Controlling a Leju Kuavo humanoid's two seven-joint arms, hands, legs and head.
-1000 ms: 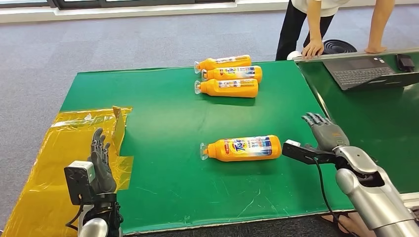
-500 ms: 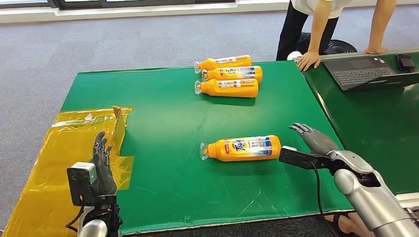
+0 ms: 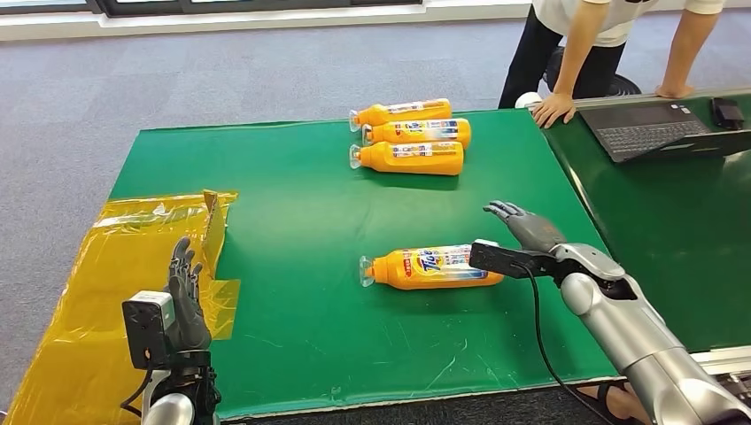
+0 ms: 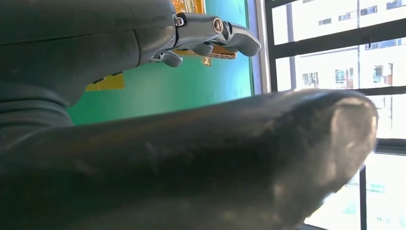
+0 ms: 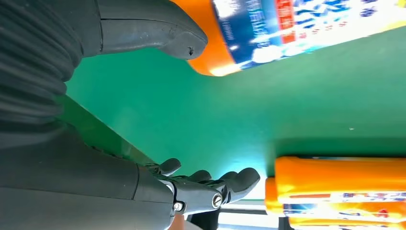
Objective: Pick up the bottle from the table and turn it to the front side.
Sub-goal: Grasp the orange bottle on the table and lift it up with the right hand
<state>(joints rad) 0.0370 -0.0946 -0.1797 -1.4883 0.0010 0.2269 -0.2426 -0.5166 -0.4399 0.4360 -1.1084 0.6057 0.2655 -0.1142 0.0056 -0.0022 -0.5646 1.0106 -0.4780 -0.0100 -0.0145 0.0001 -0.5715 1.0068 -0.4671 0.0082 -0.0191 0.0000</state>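
An orange bottle (image 3: 434,266) with a blue and red label lies on its side near the middle of the green table (image 3: 292,221), cap pointing left. My right hand (image 3: 524,226) hovers over the bottle's base end, fingers spread, holding nothing. In the right wrist view the bottle (image 5: 287,28) lies just past my thumb (image 5: 153,28), and my fingers (image 5: 210,187) stay apart from it. My left hand (image 3: 183,297) is raised at the table's near left edge, fingers straight, holding nothing; the left wrist view has its fingers (image 4: 210,36) above the green cloth.
Three more orange bottles (image 3: 409,145) lie side by side at the table's far edge. Yellow plastic sheet (image 3: 115,266) covers the left end. A person (image 3: 602,44) leans on a second table at the right, beside a laptop (image 3: 651,124).
My right hand has moved left and forward, from beside the bottle's base to over its base end. The person has shifted stance. The left hand barely moved.
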